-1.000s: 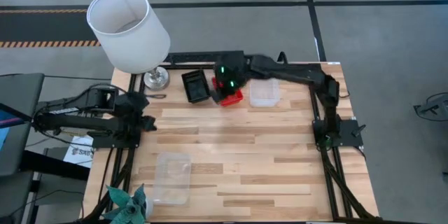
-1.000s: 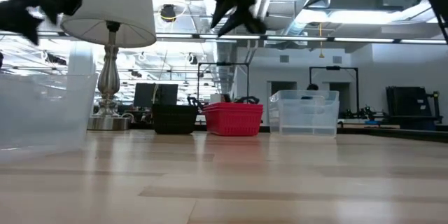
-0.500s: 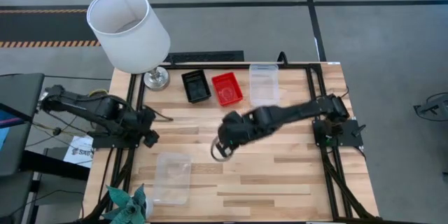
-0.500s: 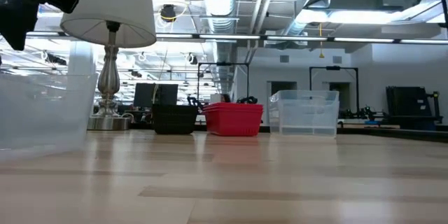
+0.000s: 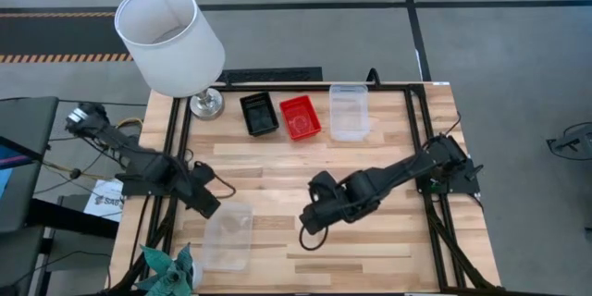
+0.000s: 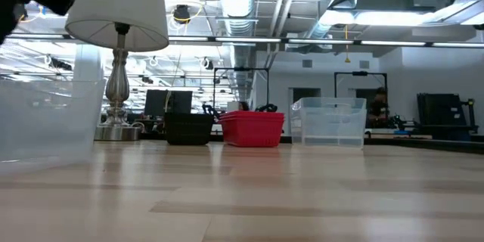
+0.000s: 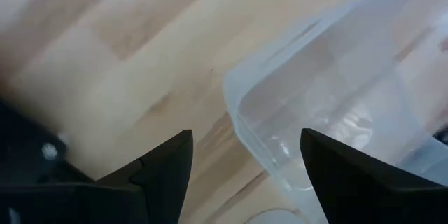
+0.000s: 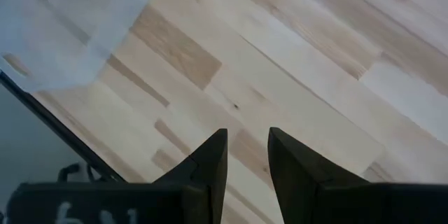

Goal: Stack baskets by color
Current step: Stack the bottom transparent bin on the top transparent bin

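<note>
Stacking mostly done; one clear basket left at the near-left corner.

Black stack (image 5: 259, 114), red stack (image 5: 300, 117) and clear stack (image 5: 349, 111) sit in a row at the table's (image 5: 370, 250) far edge beside the lamp (image 5: 170, 41). The stray clear basket (image 5: 228, 235) lies apart, unstacked. Left gripper (image 7: 245, 157) spread wide just over its rim, holding nothing. Right gripper (image 8: 246, 155) part-closed, empty, above bare mid-table.
</note>
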